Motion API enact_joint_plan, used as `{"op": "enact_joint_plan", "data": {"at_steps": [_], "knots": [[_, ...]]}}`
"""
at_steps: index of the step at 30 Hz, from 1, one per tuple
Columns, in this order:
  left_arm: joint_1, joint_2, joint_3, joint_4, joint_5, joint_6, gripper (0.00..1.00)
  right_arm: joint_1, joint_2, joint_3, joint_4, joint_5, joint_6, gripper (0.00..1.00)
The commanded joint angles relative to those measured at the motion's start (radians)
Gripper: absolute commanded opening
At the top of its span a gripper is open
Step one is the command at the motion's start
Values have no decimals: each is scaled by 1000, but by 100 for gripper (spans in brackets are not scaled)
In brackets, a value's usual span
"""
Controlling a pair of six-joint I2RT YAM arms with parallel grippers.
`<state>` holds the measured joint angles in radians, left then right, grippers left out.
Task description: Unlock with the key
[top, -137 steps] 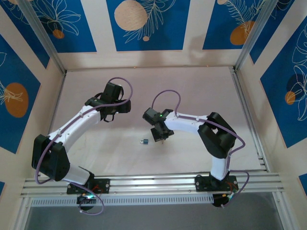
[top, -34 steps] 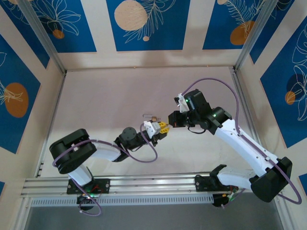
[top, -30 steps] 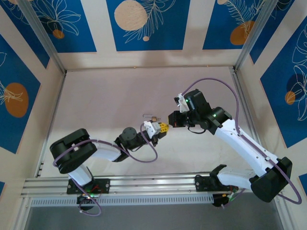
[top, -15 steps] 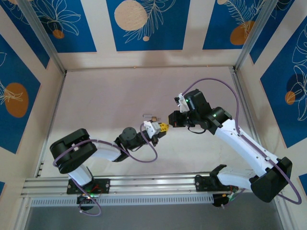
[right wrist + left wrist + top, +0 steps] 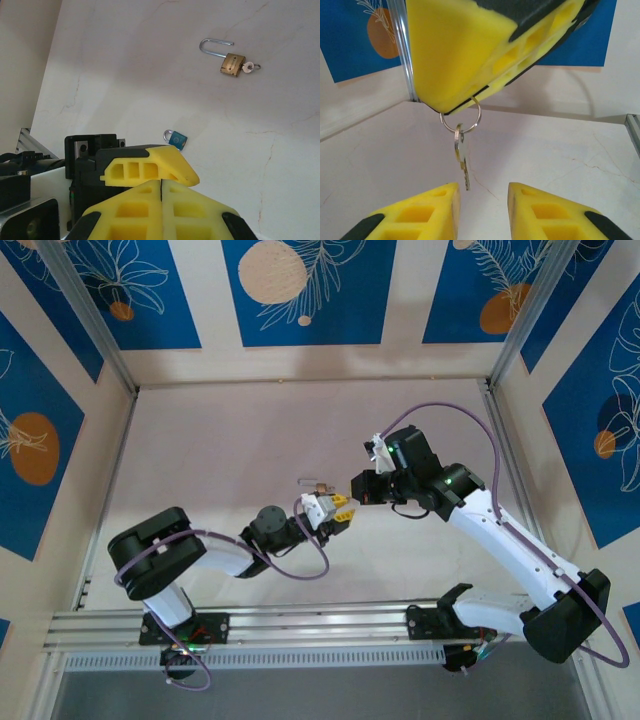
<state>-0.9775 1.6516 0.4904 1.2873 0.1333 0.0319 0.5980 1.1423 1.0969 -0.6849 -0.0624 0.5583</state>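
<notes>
The key (image 5: 462, 162), small and silver, dangles edge-on from a thin ring (image 5: 460, 116). My right gripper (image 5: 161, 181) is shut on that ring, and its yellow fingers (image 5: 470, 55) fill the top of the left wrist view. Just below the key, my left gripper (image 5: 482, 187) is open with nothing between its pads. The key's tip hangs just above the left pad. In the top view the left gripper (image 5: 338, 506) and the right gripper (image 5: 356, 490) meet above mid-table. A brass padlock (image 5: 232, 64) lies on the table with its shackle open and another key (image 5: 250, 67) in it.
A small blue padlock (image 5: 176, 139) lies on the table beneath the grippers. The brass padlock (image 5: 320, 485) sits just left of and behind them. An aluminium rail (image 5: 320, 620) runs along the near edge, and patterned walls close in the white table.
My left gripper's jaws have parted from shut to open. Over the last second both arms have stayed almost where they were, and the right gripper stays shut.
</notes>
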Motion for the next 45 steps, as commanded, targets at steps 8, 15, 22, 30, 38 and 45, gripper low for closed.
{"op": "enact_joint_plan", "data": {"at_steps": [8,15,22,30,38,45], "knots": [[-2,24,-17,87,-17,-13,22,5,-6,-15,8,-38,16,0],[0,11,-26,99,-46,-6,30,5,-6,-25,8,-40,18,0],[-2,-2,-26,95,-43,-6,26,5,-4,-37,15,-44,21,0],[0,-3,-27,98,-37,-9,15,5,-3,-45,16,-46,22,0],[0,-5,-31,102,-38,-7,7,3,-4,-51,15,-39,22,0],[0,-10,-41,90,-56,14,0,-10,-13,-52,9,-33,17,0]]}}
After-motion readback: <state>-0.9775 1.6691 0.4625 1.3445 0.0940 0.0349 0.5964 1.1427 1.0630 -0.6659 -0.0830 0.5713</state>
